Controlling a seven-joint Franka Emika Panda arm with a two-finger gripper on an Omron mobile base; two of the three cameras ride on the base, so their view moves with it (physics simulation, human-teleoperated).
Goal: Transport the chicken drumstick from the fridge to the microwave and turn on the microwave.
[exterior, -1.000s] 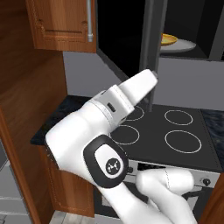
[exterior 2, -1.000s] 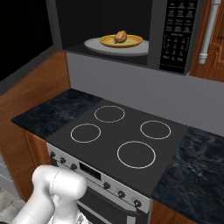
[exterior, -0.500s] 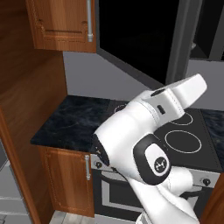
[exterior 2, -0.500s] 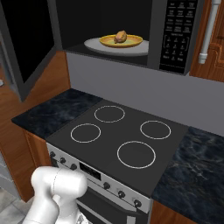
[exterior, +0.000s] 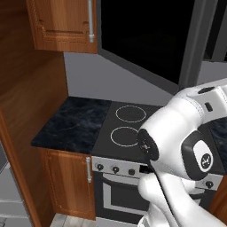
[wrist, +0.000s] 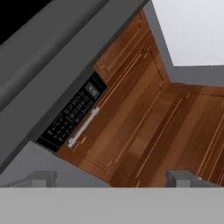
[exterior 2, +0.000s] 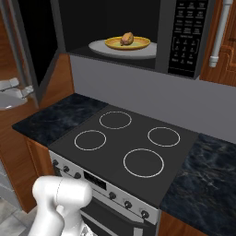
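The chicken drumstick (exterior 2: 127, 38) lies on a yellow plate (exterior 2: 138, 44) on the grey turntable (exterior 2: 99, 47) inside the open microwave (exterior 2: 184, 37). The microwave's dark glass door (exterior: 146, 35) stands partly swung, between open and shut. My gripper (wrist: 111, 179) is open with nothing between its fingers. It sits at the door's outer side (exterior 2: 25, 90), left of the door edge (exterior 2: 46, 50). In the hand view I look past the grey door edge at the microwave's keypad (wrist: 72, 116). The fridge is partly in view at the lower left edge.
A black stovetop (exterior 2: 129, 143) with several rings lies below the microwave, with dark stone counter (exterior: 73, 122) on either side. Wooden cabinets (exterior: 62, 24) with bar handles hang left and right of the microwave. My white arm (exterior: 181, 146) fills the lower right of the left base view.
The microwave door has swung from wide open toward shut, now covering the plate in the left base view. My arm has swept to the right along with it.
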